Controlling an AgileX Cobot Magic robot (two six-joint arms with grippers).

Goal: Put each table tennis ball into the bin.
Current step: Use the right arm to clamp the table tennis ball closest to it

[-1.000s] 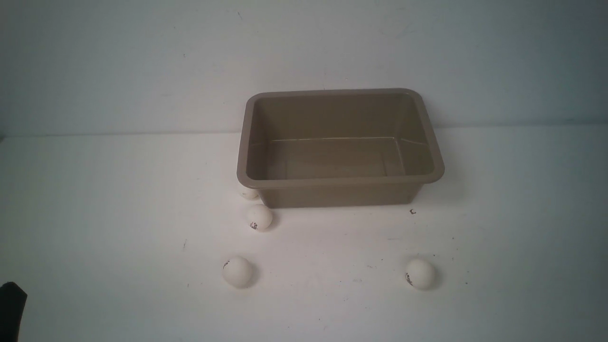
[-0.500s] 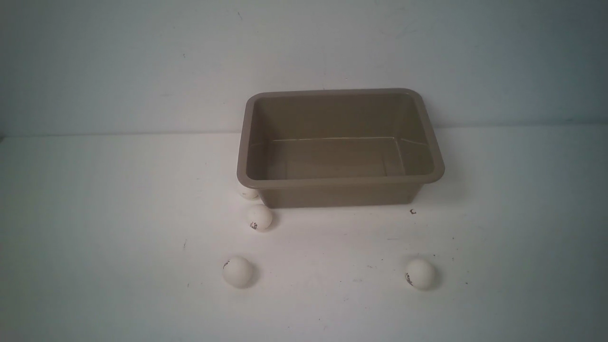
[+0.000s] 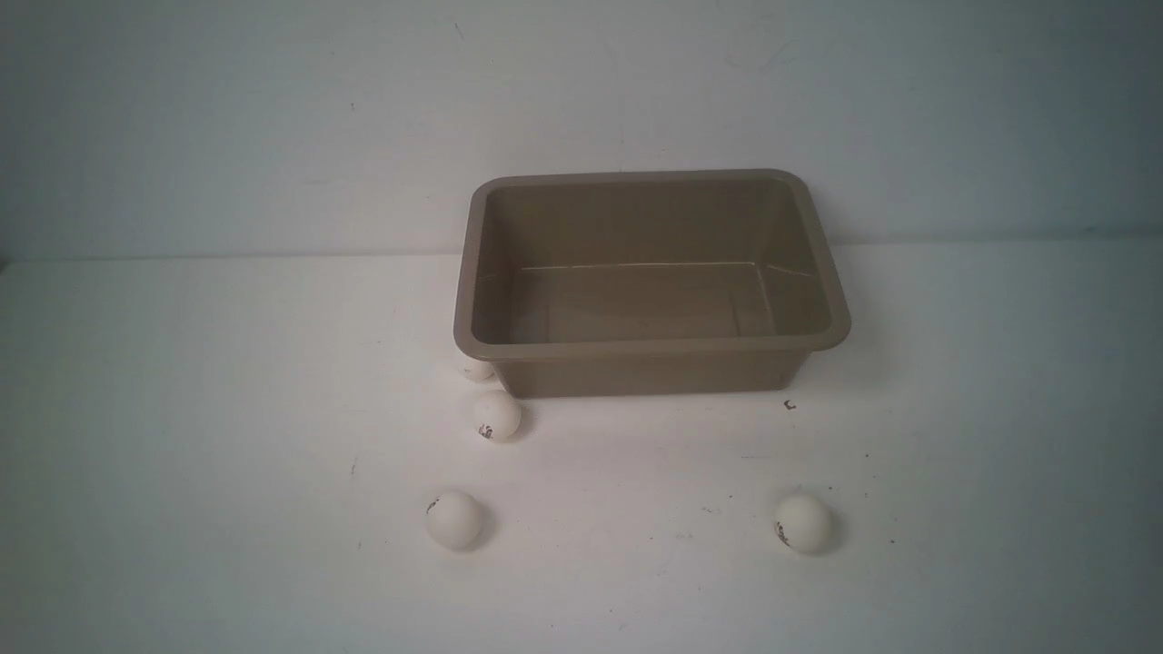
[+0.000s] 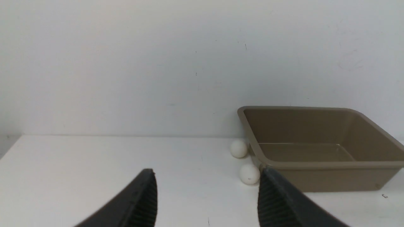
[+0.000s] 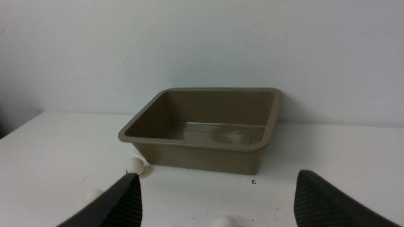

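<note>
The taupe bin [image 3: 650,349] stands empty at the back middle of the white table. Several white table tennis balls lie in front of it: one half under the bin's left corner [image 3: 475,370], one just nearer [image 3: 497,415], one front left [image 3: 453,520], one front right [image 3: 803,524]. Neither gripper shows in the front view. My left gripper [image 4: 207,171] is open and empty, well short of the two corner balls [image 4: 238,148] [image 4: 249,174] and the bin [image 4: 315,164]. My right gripper [image 5: 217,175] is open and empty, a ball [image 5: 224,221] low between its fingers on the table, with the bin [image 5: 189,143] beyond.
A white wall rises right behind the bin. A small dark speck [image 3: 789,405] lies on the table near the bin's front right corner. Two more balls [image 5: 135,165] [image 5: 93,194] show beside the right gripper's one finger.
A dark part of the left arm stood at the front view's lower left corner a second ago; it has left that view. Balls and bin have not moved.
</note>
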